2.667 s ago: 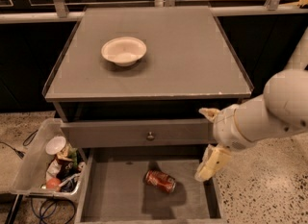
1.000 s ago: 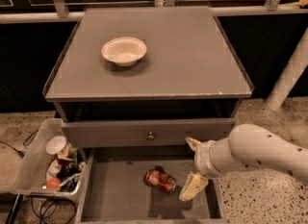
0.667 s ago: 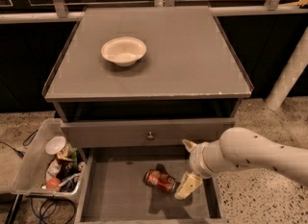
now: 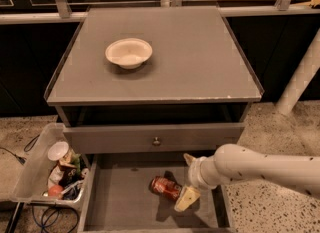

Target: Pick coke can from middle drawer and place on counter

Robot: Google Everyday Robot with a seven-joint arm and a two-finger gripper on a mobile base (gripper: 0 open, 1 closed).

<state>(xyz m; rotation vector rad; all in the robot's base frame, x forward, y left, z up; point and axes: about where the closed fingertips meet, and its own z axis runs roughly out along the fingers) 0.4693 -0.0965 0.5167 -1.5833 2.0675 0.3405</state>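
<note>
Camera view looks down on the cabinet from the front. Nearest is the middle drawer (image 4: 120, 202), pulled out with its grey floor bare except for the coke can (image 4: 165, 187). The can lies on its side toward the right of the floor, one silvery end pointing right and toward the front.

Just right of the can is the hand (image 4: 187, 179), carried by a pale arm (image 4: 260, 167) that comes in from the right edge. Its fingers are spread. The lower finger (image 4: 186, 199) reaches down close beside the can's right end, and the other tip shows higher, near the back of the drawer. The can is not between them, and no contact can be made out.

This looks like the approach step of the pick, with nothing grasped yet. The next move probably calls for shifting the hand left and down so the two fingers bracket the can across its round body. They would then press together before any lift. Because the can lies on its side, it may roll if one finger nudges it first.

Left of the drawer sits a clear bin (image 4: 31, 177) of clutter. Behind it is a closed drawer front (image 4: 120, 138) with a small knob (image 4: 156, 141). Farther back is the desk (image 4: 200, 62), which holds a white bowl (image 4: 128, 52) left of centre. The desk has open grey surface to the bowl's right where the can could be placed.
</note>
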